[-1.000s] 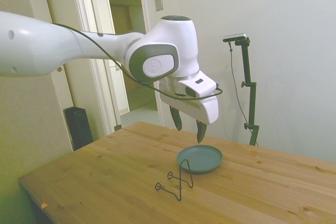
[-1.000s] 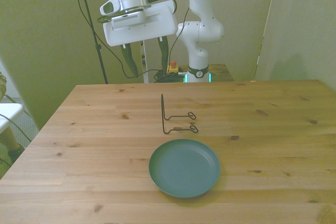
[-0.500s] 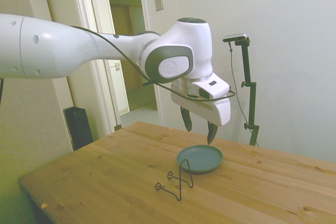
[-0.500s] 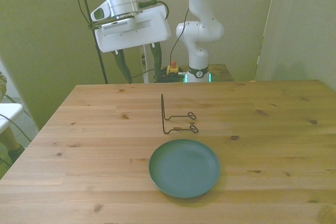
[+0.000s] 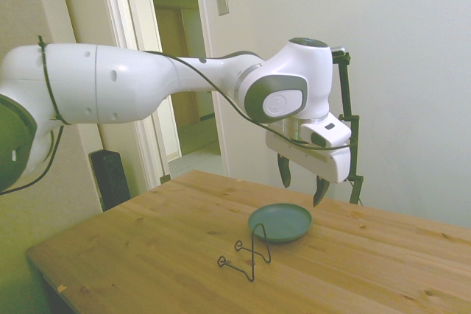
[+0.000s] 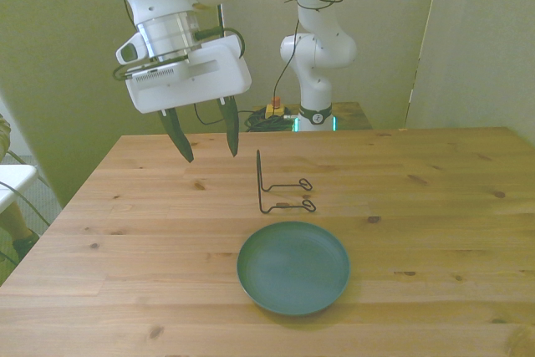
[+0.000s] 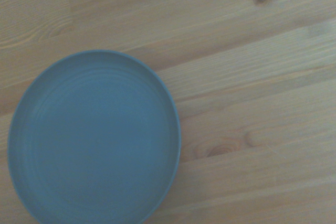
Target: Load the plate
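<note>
The teal plate (image 5: pixel 280 223) (image 6: pixel 292 267) lies flat and empty on the wooden table (image 6: pixel 435 206). It fills much of the wrist view (image 7: pixel 94 137). A thin black wire stand (image 5: pixel 250 253) (image 6: pixel 280 186) stands just beside the plate, between it and the table's far edge in the front view. My gripper (image 5: pixel 302 183) (image 6: pixel 206 136) hangs open in the air with nothing between its fingers. It is well above the table, above and beside the plate's edge in the side view, and toward the front view's left of the stand.
A doorway (image 5: pixel 180 71) opens behind the table in the side view. A dark speaker-like box (image 5: pixel 110 178) stands on the floor by the table's corner. At the front view's left edge a white object (image 6: pixel 12 181) sits beside the table.
The arm has moved a short way, mostly level. In the front view the gripper moved toward that view's left and down. Its fingers stayed open.
</note>
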Robot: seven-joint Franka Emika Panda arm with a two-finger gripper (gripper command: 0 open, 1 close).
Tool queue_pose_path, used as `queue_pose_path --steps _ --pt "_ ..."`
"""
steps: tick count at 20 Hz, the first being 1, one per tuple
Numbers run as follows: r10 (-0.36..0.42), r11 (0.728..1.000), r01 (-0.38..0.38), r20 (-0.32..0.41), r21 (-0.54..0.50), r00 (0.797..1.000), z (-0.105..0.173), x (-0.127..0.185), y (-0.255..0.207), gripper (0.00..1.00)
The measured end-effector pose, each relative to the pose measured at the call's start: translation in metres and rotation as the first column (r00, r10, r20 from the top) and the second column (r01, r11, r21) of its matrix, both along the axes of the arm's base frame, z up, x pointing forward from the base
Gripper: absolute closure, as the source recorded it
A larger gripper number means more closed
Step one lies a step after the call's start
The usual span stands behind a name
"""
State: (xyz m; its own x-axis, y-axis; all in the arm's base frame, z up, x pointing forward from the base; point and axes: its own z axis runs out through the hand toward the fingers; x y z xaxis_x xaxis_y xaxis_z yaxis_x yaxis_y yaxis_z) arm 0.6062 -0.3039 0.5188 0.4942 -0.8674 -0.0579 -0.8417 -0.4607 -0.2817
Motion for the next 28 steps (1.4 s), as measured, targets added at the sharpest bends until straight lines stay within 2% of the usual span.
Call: queue_pose_path --steps 8,19,28 --pt "0.023 1.000 -0.023 -0.040 0.010 0.999 -0.047 0.033 -0.005 0.00" --pt "0.056 0.998 -0.054 -0.079 0.030 0.995 -0.091 0.069 -0.014 0.00" --pt "0.090 0.995 -0.087 -0.070 0.047 0.993 -0.111 0.087 -0.013 0.00"
